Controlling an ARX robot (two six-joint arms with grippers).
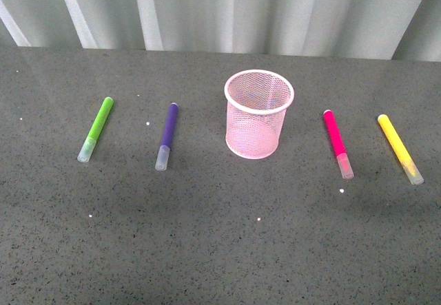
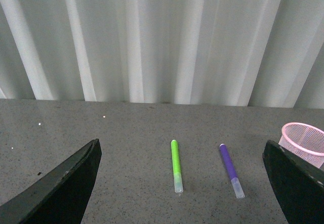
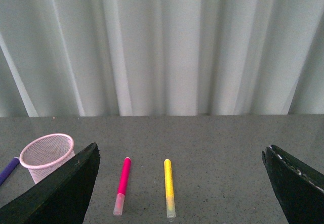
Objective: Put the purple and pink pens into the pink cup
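Lying flat on the grey speckled counter (image 1: pixel 220 243), the dark purple marker pen with a clear cap (image 1: pixel 167 136) and the magenta-pink marker pen with a clear cap (image 1: pixel 337 143) are both outside the light pink wire-mesh cup (image 1: pixel 253 138). The task looks unstarted, with both insertions left to do. The cup stands upright in the middle of the counter, the purple pen to its left and the pink pen to its right, each near it but apart. No pen shows inside the mesh.

The left pincer (image 2: pixel 180 148) is spread wide and holds nothing; its wrist view looks down on the purple pen and the lime-green marker (image 1: pixel 96 129) beside it. The right pincer (image 3: pixel 179 148) is likewise spread wide and empty, over the pink pen and the yellow marker (image 1: pixel 400 149).

Room for moving seems generous. Each wanted pen lies well apart from its neighbouring marker, so a pincer could probably close on it without nudging the other. The counter's near half is bare, and its far edge meets a pale pleated curtain (image 1: pixel 220 9) well behind the cup. The yellow marker sits closest to the right edge of the front view.
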